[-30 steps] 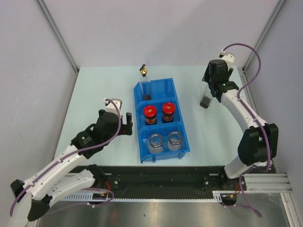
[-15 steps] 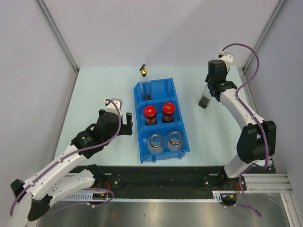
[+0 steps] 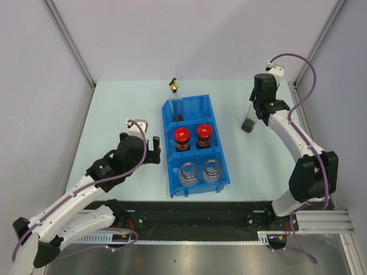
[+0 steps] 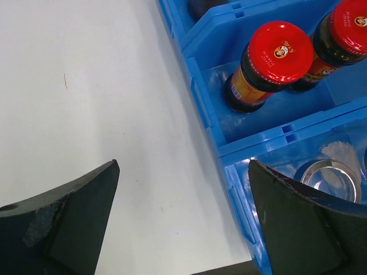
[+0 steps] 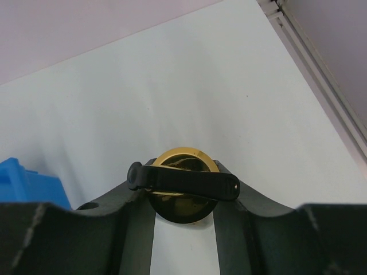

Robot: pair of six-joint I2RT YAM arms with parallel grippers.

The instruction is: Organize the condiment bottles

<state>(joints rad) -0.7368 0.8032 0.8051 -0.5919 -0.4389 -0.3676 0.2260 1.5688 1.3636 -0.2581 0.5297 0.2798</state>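
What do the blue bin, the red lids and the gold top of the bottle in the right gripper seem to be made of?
Blue bin: likely moulded plastic, glossy, with thin walls.
Red lids: smooth, shiny, printed emblem; painted metal or plastic, unclear.
Gold top of the bottle: bright sheen suggests metal or metallised plastic; its black lever looks like plastic.

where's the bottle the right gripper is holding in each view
top external: spouted bottle, right of the blue bin
left wrist: not in it
right wrist: low centre, its gold top in the right gripper
shared landmark: blue bin, a corner at the right wrist view's left edge
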